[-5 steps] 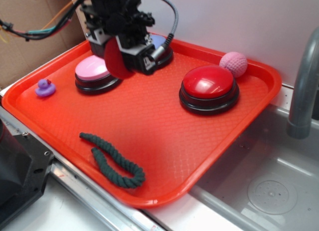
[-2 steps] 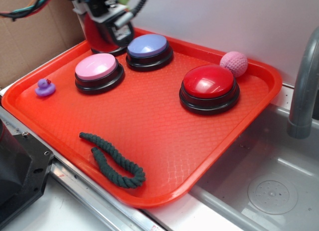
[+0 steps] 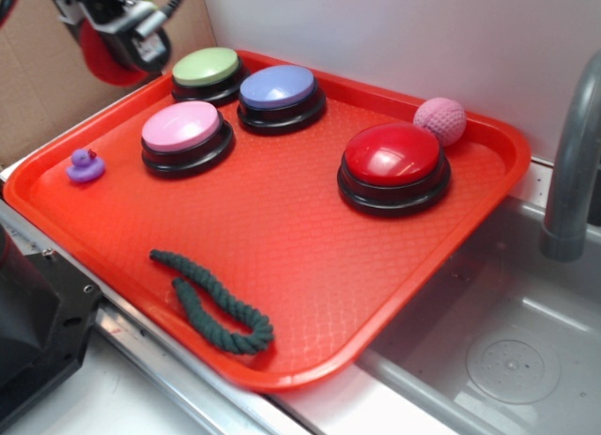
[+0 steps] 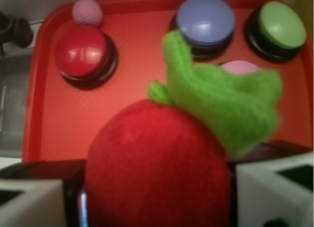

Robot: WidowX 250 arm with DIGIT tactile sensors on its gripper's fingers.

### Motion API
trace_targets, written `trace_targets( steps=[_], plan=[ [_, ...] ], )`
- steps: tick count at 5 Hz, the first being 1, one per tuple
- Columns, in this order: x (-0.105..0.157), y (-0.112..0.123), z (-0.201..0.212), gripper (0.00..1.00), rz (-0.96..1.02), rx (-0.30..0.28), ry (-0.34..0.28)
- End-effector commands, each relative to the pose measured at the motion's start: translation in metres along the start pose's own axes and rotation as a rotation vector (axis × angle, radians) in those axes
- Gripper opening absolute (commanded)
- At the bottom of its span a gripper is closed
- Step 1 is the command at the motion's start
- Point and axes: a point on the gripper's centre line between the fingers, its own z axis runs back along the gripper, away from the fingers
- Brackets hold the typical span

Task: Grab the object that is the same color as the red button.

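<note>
My gripper [image 3: 113, 42] hangs at the top left of the exterior view, above the tray's back left edge, shut on the red fuzzy object [image 3: 105, 61]. In the wrist view that object [image 4: 157, 168] fills the space between the pale fingers [image 4: 274, 188], its green leaf tab [image 4: 221, 102] sticking up. The red button [image 3: 392, 156] sits on the right half of the orange tray [image 3: 282, 238], far from the gripper; the wrist view shows the red button [image 4: 81, 50] at upper left.
Pink [image 3: 180, 126], purple [image 3: 276, 85] and green [image 3: 206, 67] buttons sit at the tray's back left. A pink textured ball [image 3: 441, 119] lies behind the red button. A purple duck [image 3: 84, 164] and green rope [image 3: 211, 303] lie nearer the front. A sink and faucet [image 3: 573, 153] stand at right.
The gripper has lifted and swung left, away from the buttons, carrying the red object with it; the green button it was hiding now shows.
</note>
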Motion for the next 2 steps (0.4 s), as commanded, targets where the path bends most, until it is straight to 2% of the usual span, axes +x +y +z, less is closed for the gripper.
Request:
trace_targets(
  steps=[1, 2],
  plan=[
    [0.018, -0.011, 0.014, 0.0, -0.057, -0.012, -0.054],
    [0.022, -0.022, 0.004, 0.0, -0.071, 0.019, -0.031]
  ],
)
